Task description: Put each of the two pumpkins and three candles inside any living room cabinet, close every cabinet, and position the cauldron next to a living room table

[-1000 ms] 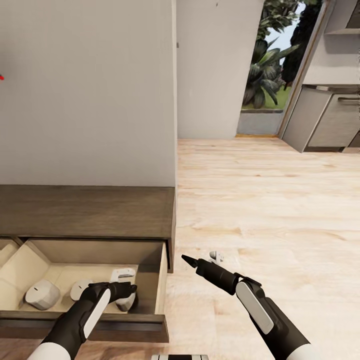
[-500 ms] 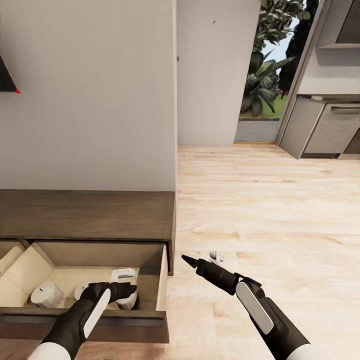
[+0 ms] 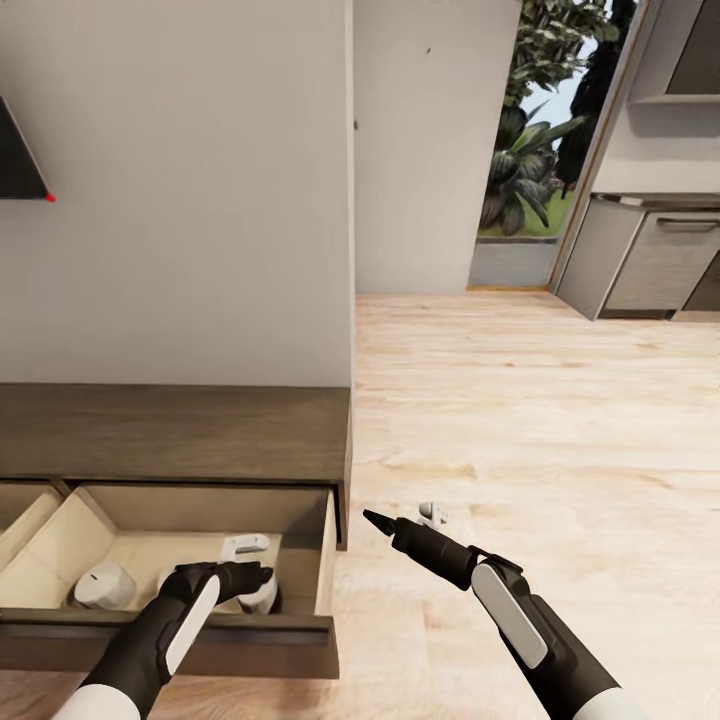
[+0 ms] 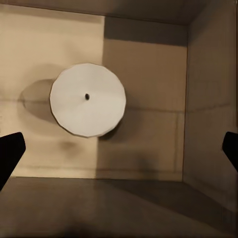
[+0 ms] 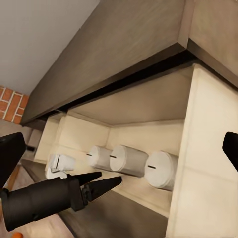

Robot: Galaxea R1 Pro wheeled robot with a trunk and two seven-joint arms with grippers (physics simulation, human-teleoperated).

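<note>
The cabinet (image 3: pixel 180 430) stands against the wall with its right-hand drawer (image 3: pixel 325 570) pulled out. Three white candles lie in it (image 5: pixel 101 156) (image 5: pixel 128 159) (image 5: pixel 161 169). In the head view I see one candle (image 3: pixel 105 585) at the drawer's left and another (image 3: pixel 258 598) under my left gripper (image 3: pixel 262 575). That gripper is open and hangs above a candle (image 4: pixel 87 99) without touching it. My right gripper (image 3: pixel 398 522) is open over the floor, just right of the drawer. The pumpkins, cauldron and table are out of view.
The pale wood floor (image 3: pixel 520 420) runs to the right toward grey kitchen units (image 3: pixel 650 260) and a doorway with plants (image 3: pixel 520 150). A wall corner (image 3: pixel 350 200) rises behind the cabinet's right end. A dark screen corner (image 3: pixel 20 165) hangs at the left.
The whole head view has shifted a little, bringing the screen corner into the picture. Both arms hold the same pose. The candles lie as before.
</note>
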